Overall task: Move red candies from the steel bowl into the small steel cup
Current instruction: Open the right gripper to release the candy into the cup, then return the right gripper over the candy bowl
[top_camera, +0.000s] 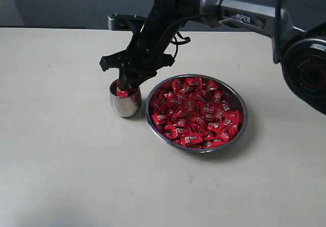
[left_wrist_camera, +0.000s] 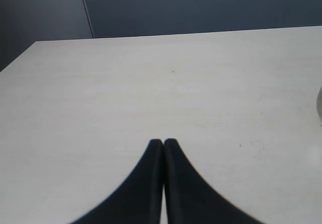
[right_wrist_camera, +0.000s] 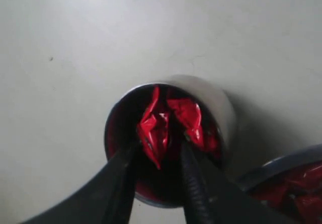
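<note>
Transfer barely begun: right tool [right_wrist_camera: 162, 144] inside the small steel cup [top_camera: 125, 104], jaws apart about one red candy [right_wrist_camera: 153, 128], grip indeterminable; the steel bowl [top_camera: 195, 150] is nearly full.

Cup mouth taken
Your right gripper [top_camera: 123, 86] fills the small steel cup [top_camera: 124, 106]; the steel bowl [top_camera: 197, 150] crowds just beside it; the surface [top_camera: 61, 160] elsewhere lies free.
</note>
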Available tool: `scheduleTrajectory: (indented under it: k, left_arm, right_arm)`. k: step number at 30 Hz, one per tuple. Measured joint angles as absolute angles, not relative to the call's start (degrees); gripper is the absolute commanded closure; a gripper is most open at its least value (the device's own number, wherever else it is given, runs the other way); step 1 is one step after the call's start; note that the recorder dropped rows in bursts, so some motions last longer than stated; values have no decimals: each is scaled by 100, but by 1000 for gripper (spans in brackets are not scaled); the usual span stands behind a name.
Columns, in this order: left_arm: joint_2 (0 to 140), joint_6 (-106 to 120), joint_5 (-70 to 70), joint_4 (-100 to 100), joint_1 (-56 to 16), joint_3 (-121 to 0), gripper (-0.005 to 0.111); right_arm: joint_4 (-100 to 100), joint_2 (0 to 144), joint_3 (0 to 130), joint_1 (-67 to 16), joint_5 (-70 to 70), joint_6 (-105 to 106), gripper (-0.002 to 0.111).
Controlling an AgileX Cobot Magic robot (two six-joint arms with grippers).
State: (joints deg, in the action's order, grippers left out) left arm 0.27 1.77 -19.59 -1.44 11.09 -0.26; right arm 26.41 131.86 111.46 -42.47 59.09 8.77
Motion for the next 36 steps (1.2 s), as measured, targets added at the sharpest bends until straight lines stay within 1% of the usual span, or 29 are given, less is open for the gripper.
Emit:
scheduleTrajectory:
  k: [9,16,18,22,25,27,28,30,33,36]
  left_arm:
    - [27,177,-1959,-144,1109,-26,106]
    - [27,177,-1959,-144,1109,-26,106]
    - [27,177,-1959,-144,1109,-26,106]
    - [27,177,-1959,-144,1109,-26,106]
    - [27,177,-1959,-144,1109,-26,106]
    - [27,177,-1959,-144,1109,-26,106]
    - [27,177,-1959,-144,1109,-26,106]
    - [27,177,-1959,-144,1109,-26,106]
    - [27,177,-1959,-144,1109,-26,106]
    - [27,177,-1959,-144,1109,-26,106]
  right_arm:
    - [2678,13186,11172,-4249,5946,877,78]
    - [2401,12858,11804,-4200,6214,875,78]
    - [2222,12622,11922,-4044,6254,813,78]
    - [2144,12152,11807,-3413,6409,801,78]
    - [2118,11650,11027,-3107,6110,949,78]
    - [2108,11060,10027,-2949,5446,1077,78]
    - [2108,10684,9255,-2894,4959,1190,78]
    - [2108,10199,8371,-2813,4332,1299,78]
    - [1979,9602,7255,-2730,3545,1360,78]
    - [1809,9289,6436,-2696,3095,1381,78]
